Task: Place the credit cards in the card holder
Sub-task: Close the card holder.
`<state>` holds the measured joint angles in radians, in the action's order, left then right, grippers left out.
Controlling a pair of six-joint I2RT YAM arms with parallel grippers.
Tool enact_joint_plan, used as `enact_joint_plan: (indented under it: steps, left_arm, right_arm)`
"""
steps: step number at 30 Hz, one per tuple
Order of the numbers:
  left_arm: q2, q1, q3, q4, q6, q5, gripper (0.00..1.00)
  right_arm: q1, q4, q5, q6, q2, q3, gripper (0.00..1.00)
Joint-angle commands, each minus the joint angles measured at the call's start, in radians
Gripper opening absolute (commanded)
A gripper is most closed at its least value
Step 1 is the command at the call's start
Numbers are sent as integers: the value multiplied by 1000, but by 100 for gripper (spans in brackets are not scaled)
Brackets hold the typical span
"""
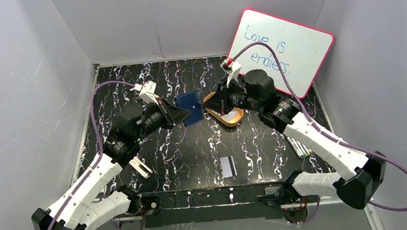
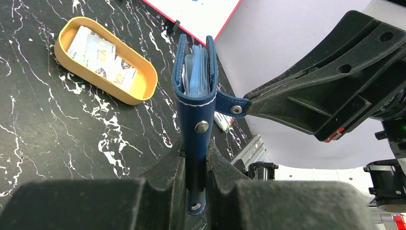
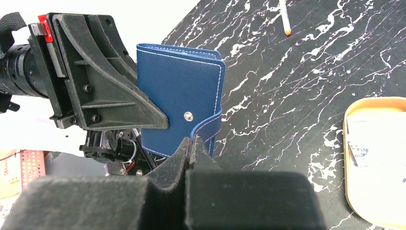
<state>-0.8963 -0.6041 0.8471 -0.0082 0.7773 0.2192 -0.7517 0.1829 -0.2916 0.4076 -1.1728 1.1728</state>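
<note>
Left pincer [image 2: 196, 157] clamps the card holder [image 2: 196, 103]; right pincer [image 3: 190, 143], jaws closed, pinches its snap tab [image 2: 231, 103] — only the left wrist view shows inner pockets [image 2: 195, 72].

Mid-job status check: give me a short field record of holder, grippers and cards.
card holder: held up between both grippers, snap tab undone
left gripper: shut on the holder
right gripper: shut on the snap tab
loose card: flat on table, dark stripe up
tin: more cards lying inside
</note>
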Motion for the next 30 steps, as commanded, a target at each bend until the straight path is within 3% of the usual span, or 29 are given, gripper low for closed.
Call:
enact_joint_plan:
  steps: [1, 30]
  left_arm:
    - [3, 1, 50, 40, -15, -37, 0]
    - [8, -26, 33, 39, -13, -52, 0]
  right_arm:
    - [-16, -49, 20, 20, -7, 50, 0]
    - [-66, -126, 121, 104, -51, 32, 0]
